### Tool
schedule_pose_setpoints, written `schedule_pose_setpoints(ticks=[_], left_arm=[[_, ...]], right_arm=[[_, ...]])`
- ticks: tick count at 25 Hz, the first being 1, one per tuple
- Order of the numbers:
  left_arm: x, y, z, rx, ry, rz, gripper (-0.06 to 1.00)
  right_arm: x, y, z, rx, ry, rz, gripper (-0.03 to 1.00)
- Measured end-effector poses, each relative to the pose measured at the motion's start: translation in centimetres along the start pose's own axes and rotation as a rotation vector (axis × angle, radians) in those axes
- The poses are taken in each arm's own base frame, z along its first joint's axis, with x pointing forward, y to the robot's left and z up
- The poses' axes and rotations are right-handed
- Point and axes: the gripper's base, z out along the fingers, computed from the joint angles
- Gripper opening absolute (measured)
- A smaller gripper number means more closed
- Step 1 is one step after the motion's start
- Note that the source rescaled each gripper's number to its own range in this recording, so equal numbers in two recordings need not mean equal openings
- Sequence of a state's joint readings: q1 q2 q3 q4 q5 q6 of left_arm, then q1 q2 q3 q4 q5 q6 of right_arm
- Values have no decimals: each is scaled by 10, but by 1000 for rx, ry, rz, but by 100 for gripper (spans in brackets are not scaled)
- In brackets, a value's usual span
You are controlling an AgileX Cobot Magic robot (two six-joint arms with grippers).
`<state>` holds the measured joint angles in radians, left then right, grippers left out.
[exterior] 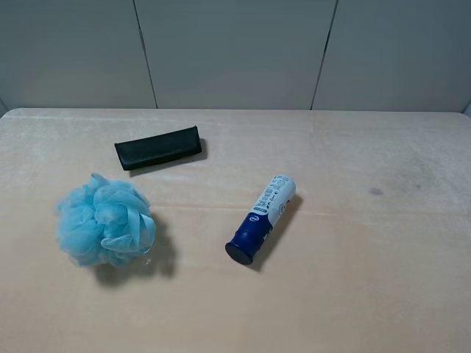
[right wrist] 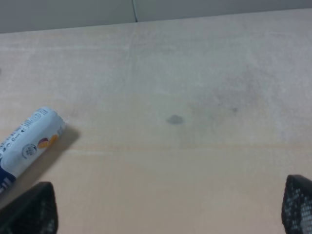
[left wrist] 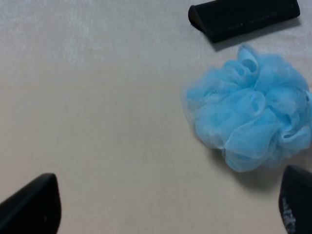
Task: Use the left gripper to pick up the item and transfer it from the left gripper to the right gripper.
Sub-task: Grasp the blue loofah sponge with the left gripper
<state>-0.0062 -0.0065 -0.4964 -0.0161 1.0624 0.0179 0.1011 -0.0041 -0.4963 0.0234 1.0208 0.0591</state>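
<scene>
The light blue mesh bath pouf (exterior: 105,220) lies on the table at the left of the exterior view. It also shows in the left wrist view (left wrist: 251,115), on the table and apart from the fingertips. My left gripper (left wrist: 168,207) is open and empty; only its two black fingertips (left wrist: 31,204) show. My right gripper (right wrist: 168,209) is open and empty over bare table; one black fingertip (right wrist: 29,209) shows at each side. Neither gripper shows in the exterior view.
A black flat case (exterior: 157,147) lies behind the pouf, also in the left wrist view (left wrist: 243,17). A blue-and-white tube (exterior: 261,218) lies near the table's middle; its white end shows in the right wrist view (right wrist: 27,141). A grey wall stands behind the table.
</scene>
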Motion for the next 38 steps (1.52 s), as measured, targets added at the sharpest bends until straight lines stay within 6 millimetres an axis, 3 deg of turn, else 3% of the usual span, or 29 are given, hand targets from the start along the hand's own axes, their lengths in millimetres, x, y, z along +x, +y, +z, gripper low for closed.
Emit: schedule_pose_setpoints(ticks=[22,25,31,33,38], left_arm=[[0,0,0,0,0,7,92],[-7,0,-3,1,23,10,92],[-57,1,2,3,175,9,92],[-88,1,16,5,253,8,92],[-117,2,63,10,423,17,92]], right_arm=[[0,0,0,0,-1,0,100],[0,0,0,0,-1,0,100],[0,0,0,0,-1,0,100],[0,0,0,0,-1,0,100],[0,0,0,0,-1,0,100]])
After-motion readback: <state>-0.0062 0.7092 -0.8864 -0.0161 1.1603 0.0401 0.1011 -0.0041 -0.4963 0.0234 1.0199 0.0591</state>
